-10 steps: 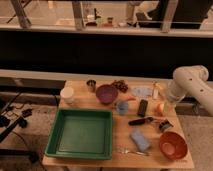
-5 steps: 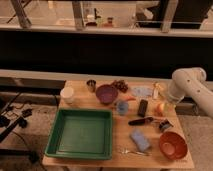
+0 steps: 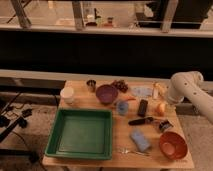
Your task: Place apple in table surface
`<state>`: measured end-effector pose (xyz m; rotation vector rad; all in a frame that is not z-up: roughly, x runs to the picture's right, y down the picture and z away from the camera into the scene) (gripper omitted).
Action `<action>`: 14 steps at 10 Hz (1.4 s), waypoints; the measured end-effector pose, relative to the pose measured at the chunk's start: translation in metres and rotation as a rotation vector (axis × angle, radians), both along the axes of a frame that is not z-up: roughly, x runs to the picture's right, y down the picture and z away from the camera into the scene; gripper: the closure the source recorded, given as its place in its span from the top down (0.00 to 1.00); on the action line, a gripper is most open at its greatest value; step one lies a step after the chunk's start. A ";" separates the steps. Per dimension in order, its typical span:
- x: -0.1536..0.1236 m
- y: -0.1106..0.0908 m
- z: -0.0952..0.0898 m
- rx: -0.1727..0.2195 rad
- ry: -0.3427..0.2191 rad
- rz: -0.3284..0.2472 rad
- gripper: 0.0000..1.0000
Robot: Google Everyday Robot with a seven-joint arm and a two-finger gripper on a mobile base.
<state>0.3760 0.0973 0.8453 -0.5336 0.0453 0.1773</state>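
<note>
The apple [image 3: 161, 108], small, yellow-orange with a reddish blush, is at the right side of the light tan wooden table surface [image 3: 152, 130], next to a black rectangular object [image 3: 143, 107]. My white arm comes in from the right and bends down over the table's right edge. My gripper [image 3: 162, 99] is still well above the apple. The apple rests on the wood.
A green tray [image 3: 65, 150] fills the front left. An orange-red bowl [image 3: 172, 145], a blue sponge [image 3: 140, 140], a fork [image 3: 131, 151] and a black-handled tool [image 3: 142, 121] lie in front of the apple. A purple bowl [image 3: 106, 93], white cup [image 3: 66, 95] and metal cup [image 3: 91, 85] stand behind.
</note>
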 end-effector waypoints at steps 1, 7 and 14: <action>0.003 0.000 0.004 0.001 0.010 -0.001 0.80; 0.015 0.003 0.025 -0.004 0.041 0.009 0.80; 0.028 0.009 0.040 -0.031 0.031 0.066 0.80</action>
